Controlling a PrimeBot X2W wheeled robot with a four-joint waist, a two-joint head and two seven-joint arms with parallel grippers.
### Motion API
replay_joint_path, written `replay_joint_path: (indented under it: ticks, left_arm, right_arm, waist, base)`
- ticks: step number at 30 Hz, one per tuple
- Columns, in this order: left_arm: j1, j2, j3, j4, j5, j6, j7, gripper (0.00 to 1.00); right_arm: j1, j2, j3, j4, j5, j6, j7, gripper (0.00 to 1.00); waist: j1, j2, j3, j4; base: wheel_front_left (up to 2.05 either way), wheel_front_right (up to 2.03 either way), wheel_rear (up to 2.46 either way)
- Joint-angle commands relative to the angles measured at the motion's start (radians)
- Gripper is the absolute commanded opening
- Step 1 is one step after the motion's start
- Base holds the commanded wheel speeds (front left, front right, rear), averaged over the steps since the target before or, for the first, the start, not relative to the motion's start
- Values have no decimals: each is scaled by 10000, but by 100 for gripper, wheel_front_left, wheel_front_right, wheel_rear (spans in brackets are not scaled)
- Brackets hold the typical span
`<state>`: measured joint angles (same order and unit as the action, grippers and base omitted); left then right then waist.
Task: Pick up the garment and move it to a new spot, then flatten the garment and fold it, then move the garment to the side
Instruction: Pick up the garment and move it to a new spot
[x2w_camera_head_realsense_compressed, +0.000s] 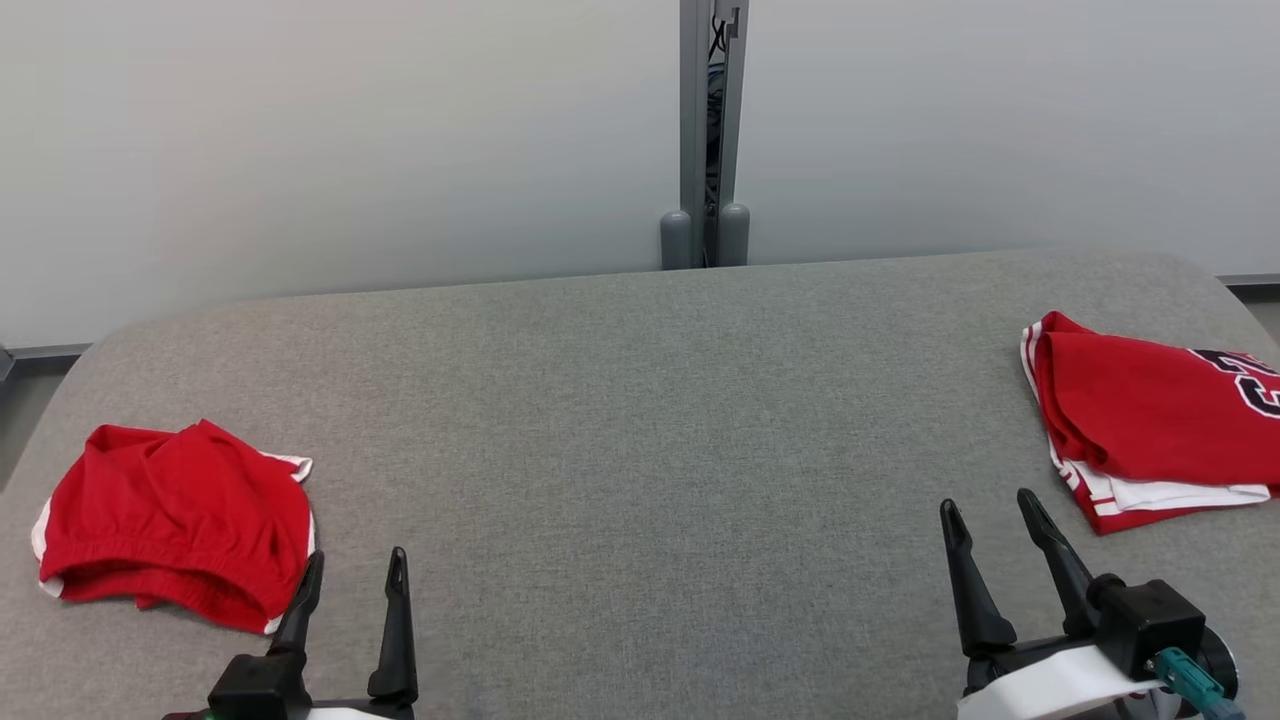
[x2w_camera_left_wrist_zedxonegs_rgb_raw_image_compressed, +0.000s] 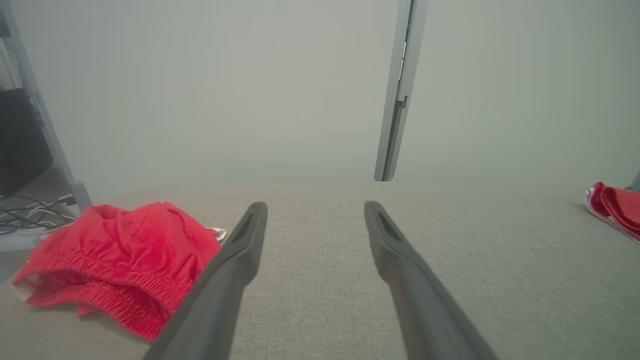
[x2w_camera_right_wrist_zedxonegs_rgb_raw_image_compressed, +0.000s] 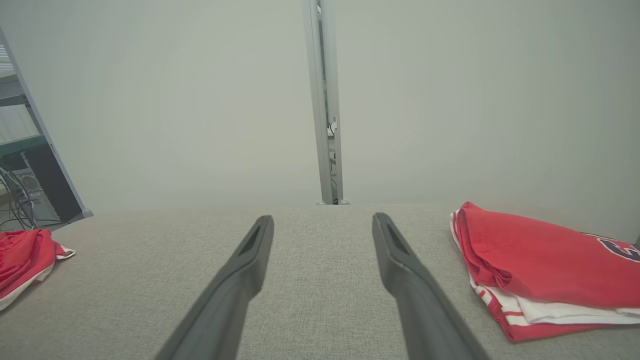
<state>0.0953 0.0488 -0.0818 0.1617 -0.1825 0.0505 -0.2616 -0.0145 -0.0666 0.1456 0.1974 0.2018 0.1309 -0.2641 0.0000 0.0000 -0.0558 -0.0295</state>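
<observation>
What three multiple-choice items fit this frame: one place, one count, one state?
1. Where on the table does the crumpled garment lie?
A) robot's left B) centre C) far edge
2. How many red cloth heaps are on it?
A) one B) two C) three
3. How do the left gripper and right gripper stand?
A) both shut B) both open, empty C) right shut on cloth

Key: 1A, it lies beside the left gripper; 2B, the crumpled one plus the folded garment at right; 3B, each pair of fingers stands apart with nothing between.
</observation>
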Motion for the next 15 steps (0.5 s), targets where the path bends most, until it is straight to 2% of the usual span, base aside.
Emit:
replay_joint_path:
  ticks: [1,15]
  left_arm:
    - [-111,38,42,9,86,48,-39,100]
    - [-194,38,122,-132,287,299,-39,100]
  right_arm:
    - [-1,3,44,-12,23,-1,-9,100]
    - [-112,55,399,82,103,-1,-9,100]
  waist:
    - [0,0,14,97]
    - [0,0,88,1348]
  base:
    - [0,0,0]
    - [0,0,0]
